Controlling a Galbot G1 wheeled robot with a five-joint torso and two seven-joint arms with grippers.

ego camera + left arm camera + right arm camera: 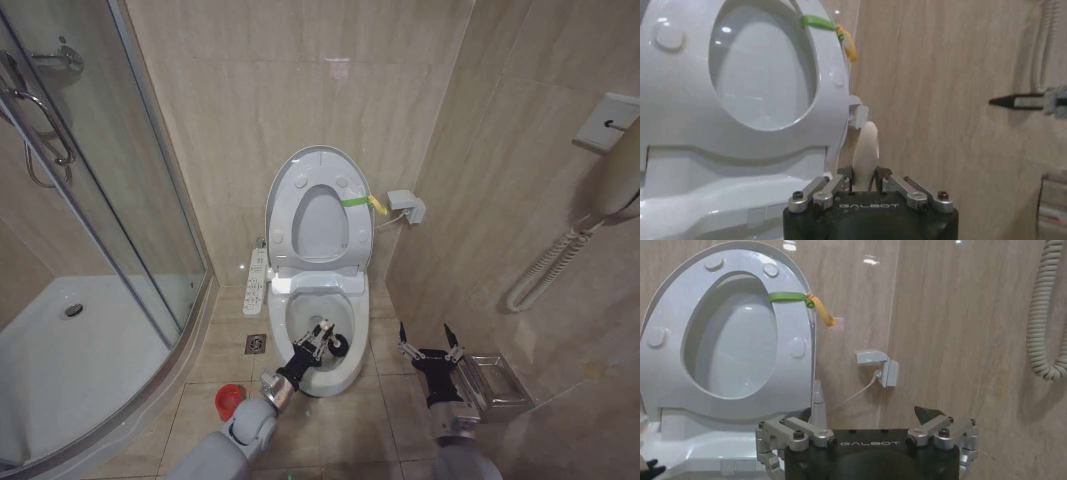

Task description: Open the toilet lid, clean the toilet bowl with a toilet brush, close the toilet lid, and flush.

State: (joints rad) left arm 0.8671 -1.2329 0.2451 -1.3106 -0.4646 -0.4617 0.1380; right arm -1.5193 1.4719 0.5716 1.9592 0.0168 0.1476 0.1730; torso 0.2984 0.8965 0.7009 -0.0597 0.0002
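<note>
With the lid (318, 208) up, the left gripper (318, 343) pinches the brush (335, 344) inside the bowl (345, 375), scrubbing underway; closing and flushing remain, right gripper (431, 350) spread idle.

a small tiled bathroom: a toilet bowl (322, 335) with its toilet lid (318, 207) raised stands against beige wall tiles (250, 80), beside a glass shower stall (90, 200) and a floor drain (255, 344).
</note>
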